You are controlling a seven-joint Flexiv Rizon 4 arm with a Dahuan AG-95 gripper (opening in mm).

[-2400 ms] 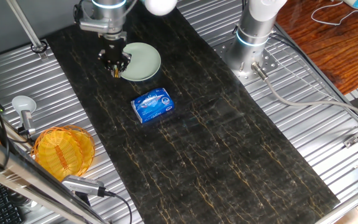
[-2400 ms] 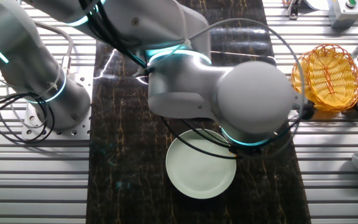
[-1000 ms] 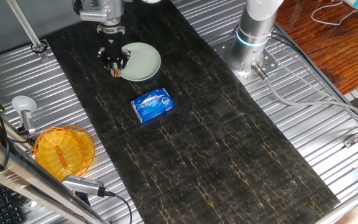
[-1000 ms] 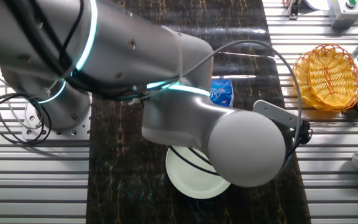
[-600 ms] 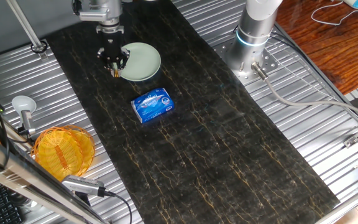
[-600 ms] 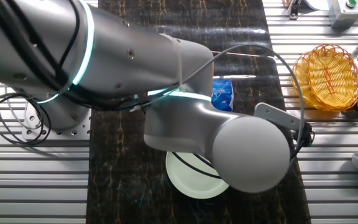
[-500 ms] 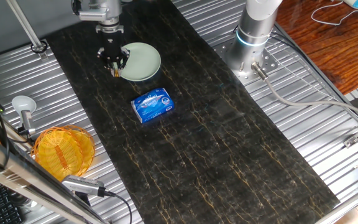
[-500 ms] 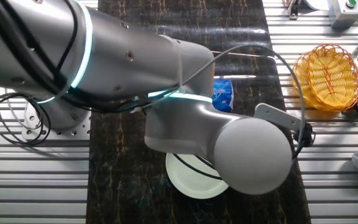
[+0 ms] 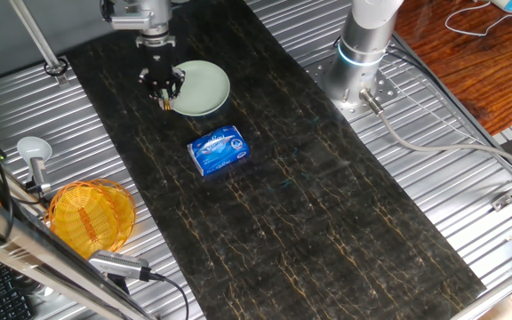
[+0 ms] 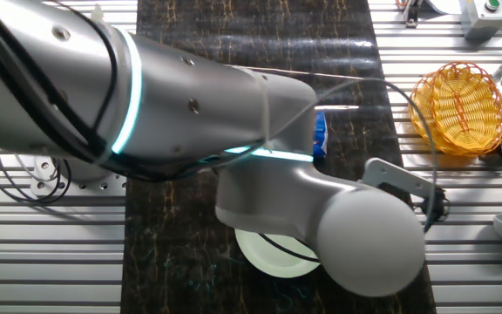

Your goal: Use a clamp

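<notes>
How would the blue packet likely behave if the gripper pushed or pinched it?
The blue packet looks like a soft, puffy wrapper, so it would probably dent under a pinch rather than stay stiff. It lies flat on the dark mat, so it should slide, not roll or tip. Its glossy film may be somewhat slippery and seems light for its size.

Clamp (image 9: 166,102): tiny yellow-orange clip, upper left of frame in one fixed view. Only a short sliver of it shows, poking down out of the dark fingertips of the gripper (image 9: 163,89), which are closed around its upper part. Hangs roughly upright, prongs pointing down toward the dark mat. Sits just at the left rim of the pale green plate (image 9: 204,87); whether it touches plate or mat cannot be told. Prong spread too small to make out. Hidden behind the arm in the other fixed view.
</notes>
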